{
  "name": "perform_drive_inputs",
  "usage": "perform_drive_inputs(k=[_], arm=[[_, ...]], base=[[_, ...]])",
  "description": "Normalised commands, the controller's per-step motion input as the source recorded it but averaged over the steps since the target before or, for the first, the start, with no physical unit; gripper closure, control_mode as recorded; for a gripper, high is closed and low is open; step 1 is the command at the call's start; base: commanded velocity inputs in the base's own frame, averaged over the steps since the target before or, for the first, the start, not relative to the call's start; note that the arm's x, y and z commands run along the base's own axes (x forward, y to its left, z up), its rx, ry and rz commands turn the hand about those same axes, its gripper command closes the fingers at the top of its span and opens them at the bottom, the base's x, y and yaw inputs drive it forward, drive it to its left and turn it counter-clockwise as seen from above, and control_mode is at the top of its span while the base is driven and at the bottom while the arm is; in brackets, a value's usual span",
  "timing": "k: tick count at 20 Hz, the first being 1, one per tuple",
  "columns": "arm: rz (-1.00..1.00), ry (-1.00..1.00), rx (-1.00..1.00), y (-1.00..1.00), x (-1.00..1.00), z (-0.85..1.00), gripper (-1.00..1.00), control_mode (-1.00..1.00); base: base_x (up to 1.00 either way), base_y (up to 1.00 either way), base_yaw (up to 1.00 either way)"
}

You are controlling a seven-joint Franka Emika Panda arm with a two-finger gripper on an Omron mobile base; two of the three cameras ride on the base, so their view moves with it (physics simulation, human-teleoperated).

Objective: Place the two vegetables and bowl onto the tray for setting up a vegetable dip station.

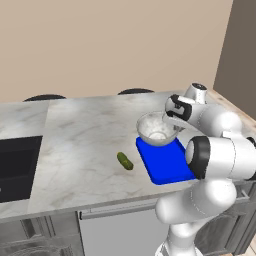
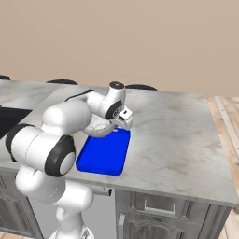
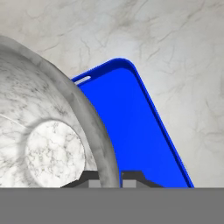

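My gripper (image 1: 170, 121) is shut on the thick rim of the greyish-white speckled bowl (image 1: 156, 129), which hangs slightly tilted over the far end of the bright blue tray (image 1: 167, 162). In the hand view the bowl's (image 3: 48, 131) rim runs between my two dark fingertips (image 3: 131, 177), with the tray (image 3: 131, 122) lying below and beyond. From the right base camera, the arm hides most of the bowl (image 2: 100, 130) above the tray (image 2: 105, 151), and the gripper (image 2: 122, 122) sits at its rim. A small dark green cucumber (image 1: 125, 160) lies on the marble counter left of the tray.
A dark sink (image 1: 15, 165) is set into the counter at the far left. Two dark stool tops (image 1: 135, 91) show behind the counter's far edge. The tray lies close to the counter's front edge (image 1: 115, 202). Bare marble (image 2: 172, 130) stretches right of the tray.
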Motion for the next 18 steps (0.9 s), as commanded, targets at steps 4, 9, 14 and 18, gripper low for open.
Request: perform_drive_inputs(k=[4,9,14,18], arm=[[0.0,0.0,0.0,0.0,0.11,-0.06,1.0,-1.0],[0.0,0.0,0.0,0.0,0.07,-0.13,1.0,-1.0],[0.0,0.0,0.0,0.0,0.05,-0.16,1.0,-1.0],[0.0,0.0,0.0,0.0,0.04,-0.17,1.0,-1.0]], base=[[0.0,0.0,0.0],[0.0,0.0,0.0],[0.0,0.0,0.0],[0.0,0.0,0.0]])
